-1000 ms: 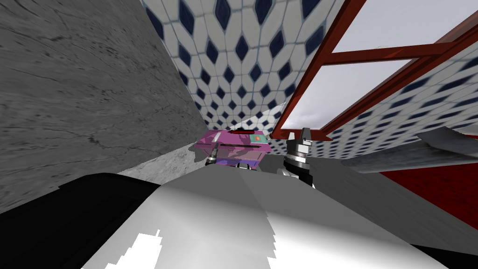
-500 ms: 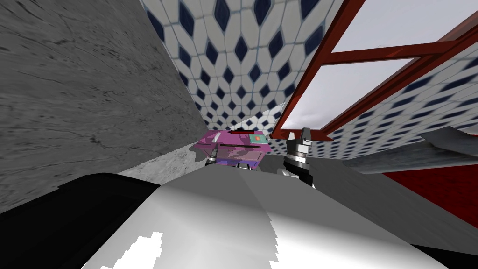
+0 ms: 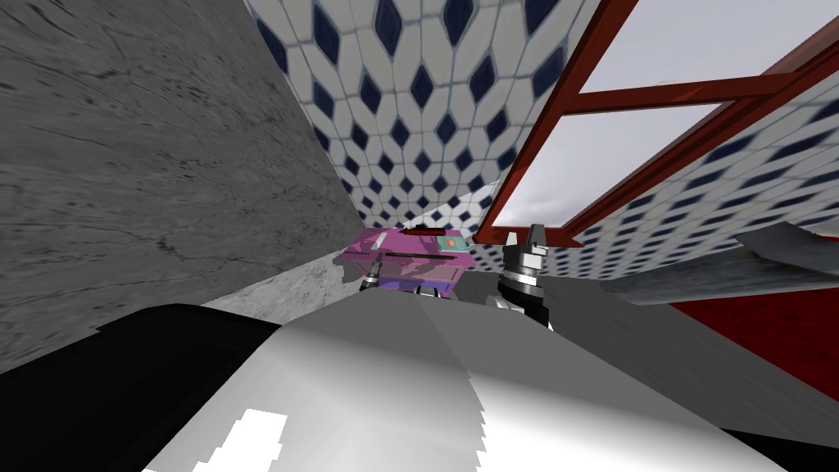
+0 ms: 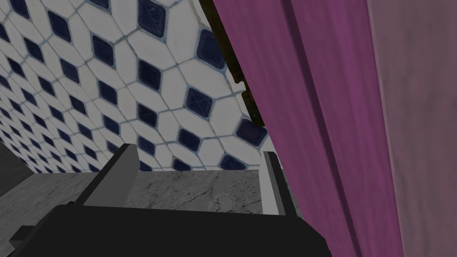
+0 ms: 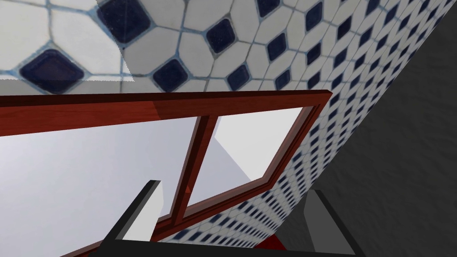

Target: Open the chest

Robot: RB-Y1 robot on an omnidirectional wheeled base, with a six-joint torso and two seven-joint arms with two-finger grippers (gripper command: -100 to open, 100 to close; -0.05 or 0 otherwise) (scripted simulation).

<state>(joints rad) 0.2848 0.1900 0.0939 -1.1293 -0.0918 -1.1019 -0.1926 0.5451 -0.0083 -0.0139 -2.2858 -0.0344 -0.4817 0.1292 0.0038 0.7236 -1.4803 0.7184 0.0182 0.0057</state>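
A pink and purple chest (image 3: 414, 254) with a dark red handle on top stands ahead of me against the tiled wall. Its lid lies down, with a dark seam along the front. My left gripper (image 3: 375, 270) is at the chest's left front corner. In the left wrist view its fingers (image 4: 120, 172) stand open beside the chest's pink side (image 4: 339, 125), with nothing between them. My right gripper (image 3: 534, 238) is raised to the right of the chest, fingers (image 5: 143, 209) open and empty.
A grey marbled wall (image 3: 139, 180) rises close on my left. Blue-diamond tiles (image 3: 426, 98) cover the wall behind the chest. A red-framed window (image 3: 623, 123) stands to the right, above a grey ledge (image 3: 737, 270) and a red surface (image 3: 762, 328).
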